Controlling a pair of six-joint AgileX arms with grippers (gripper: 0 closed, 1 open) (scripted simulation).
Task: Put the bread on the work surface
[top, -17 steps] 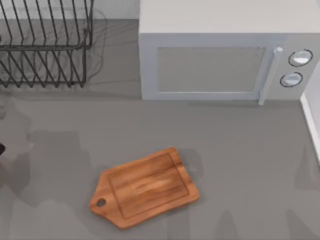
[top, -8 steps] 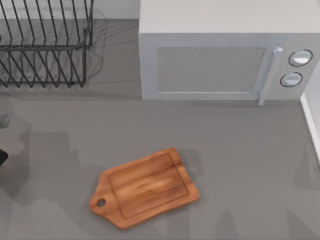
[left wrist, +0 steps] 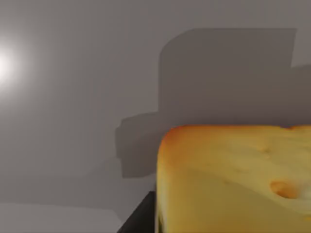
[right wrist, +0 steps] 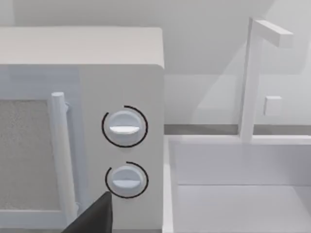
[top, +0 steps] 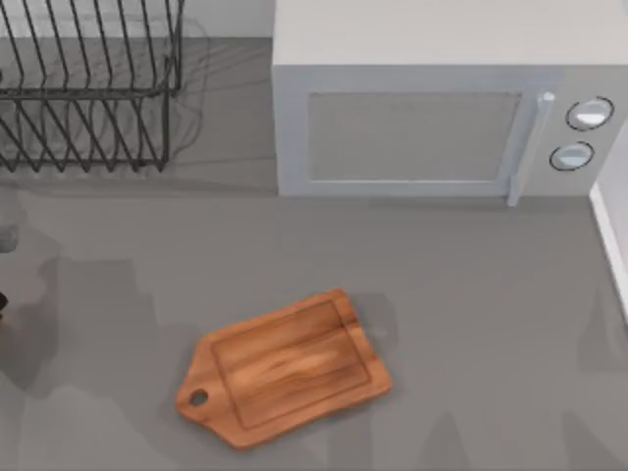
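While the cutting board [top: 285, 371] lies bare on the grey table [top: 471, 294], near the front edge and a little left of the middle, the bread [left wrist: 233, 179] is nowhere on it. The board sits at an angle, its short handle with the hole pointing toward the front left corner of the table.

Seen from the left wrist, the bread is very close to the camera: a golden-yellow block with an orange-brown rim along its upper edge and a small round dimple on its face. The left gripper [left wrist: 142, 221] has hold of it, with one dark finger lying right against the side of the block. Grey table spreads beyond the bread, with blocky shadows falling on it and a bright glare spot off to one side.

Behind the board, a white microwave [top: 432, 108] stands at the back of the table, its door handle and two round dials at its right end. A black wire dish rack [top: 88, 88] stands at the back left corner.

From the right wrist, the same two dials face the camera, with a white sink [right wrist: 238, 189] and its tap just beside the microwave. The right gripper [right wrist: 95, 216] sits near the lower dial as a dark tip; whether it is open or closed cannot be told.
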